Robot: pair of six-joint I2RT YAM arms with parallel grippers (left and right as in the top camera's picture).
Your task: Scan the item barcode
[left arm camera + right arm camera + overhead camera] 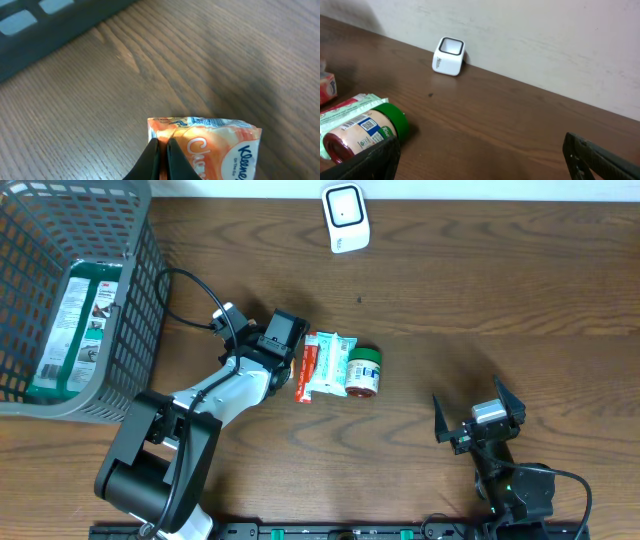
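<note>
Table [480,290] w/ basket [130,310] holding 3M pkg [75,330]

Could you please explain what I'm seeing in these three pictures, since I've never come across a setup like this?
These show two robot arms at a wooden table, each ending in a two-finger gripper. The overhead view looks straight down; the other two come from small cameras mounted on each wrist.

On the table lie an orange Kleenex tissue pack, a pale green packet and a small jar with a green lid, side by side. A grey basket at the left holds a boxed item. The white cube at the far edge is likely the barcode scanner.

The left gripper is shut and appears to pinch the edge of the tissue pack, as its wrist view shows. The right gripper is open and holds nothing.
</note>
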